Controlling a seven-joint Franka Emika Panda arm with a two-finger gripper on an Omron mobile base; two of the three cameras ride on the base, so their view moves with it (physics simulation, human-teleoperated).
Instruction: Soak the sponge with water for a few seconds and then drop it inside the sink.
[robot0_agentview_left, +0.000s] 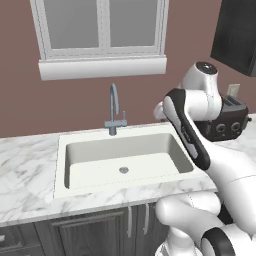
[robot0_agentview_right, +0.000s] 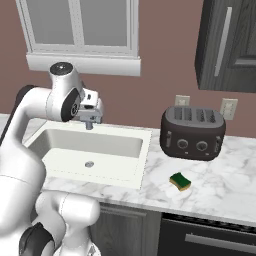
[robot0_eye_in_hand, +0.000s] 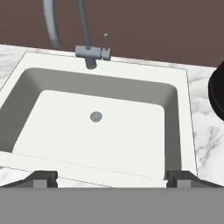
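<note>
**Tool spread wide above the sink, sponge lying on the counter**

The tool (robot0_eye_in_hand: 112, 177) hangs over the near edge of the sink (robot0_eye_in_hand: 183, 113), looking down into the basin. Its two dark fingertips (robot0_eye_in_hand: 41, 178) stand far apart at the bottom corners of the hand view, with nothing between them: the tool is wide and holds nothing. In the right base view the tool (robot0_agentview_right: 90, 117) sits at the end of the white arm, above the back left part of the sink (robot0_agentview_right: 142, 150).

The sponge (robot0_agentview_right: 180, 181) lies flat on the marble counter (robot0_agentview_right: 225, 190), green scrub layer up and yellow body showing along its near side. It rests to the right of the sink, a little way from the rim, in front of the dark toaster (robot0_agentview_right: 193, 132) and apart from it. It is well apart from the tool.

The sink (robot0_agentview_left: 60, 165) is an off-white rectangular basin with rounded corners set into the counter (robot0_agentview_left: 25, 170). A small round metal drain (robot0_agentview_left: 123, 170) sits in the middle of its floor. The basin floor around the drain is bare. A grey gooseneck tap (robot0_agentview_left: 114, 107) rises from the back rim, its spout curving over the basin, under a white-framed window (robot0_agentview_left: 100, 30). In the hand view the tap's base (robot0_eye_in_hand: 91, 53) stands at the middle of the far rim.

Dark cabinet doors (robot0_agentview_left: 90, 232) run below the counter.
</note>
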